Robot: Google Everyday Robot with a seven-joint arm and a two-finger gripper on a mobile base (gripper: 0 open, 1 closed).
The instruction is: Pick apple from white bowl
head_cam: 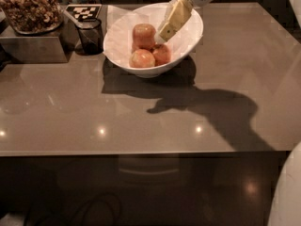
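The white bowl [188, 39] stands at the back middle of the brown table and holds three apples. The apple [143, 34], the biggest and red-orange, lies at the back of the bowl. A paler apple [142, 59] lies in front of it and a smaller, redder apple [163, 54] to the right. My gripper [164, 32] reaches down from the top right into the bowl. Its tip is just right of the apple and above the redder one. It holds nothing that I can see.
A small dark glass cup [89, 34] stands just left of the bowl, with a black-and-white marker tag [83, 12] behind it. A tray of nuts [28, 8] sits on a metal box [33, 48] at the far left. The table's front edge [141, 152] runs across. A white robot part [287, 192] shows at the bottom right.
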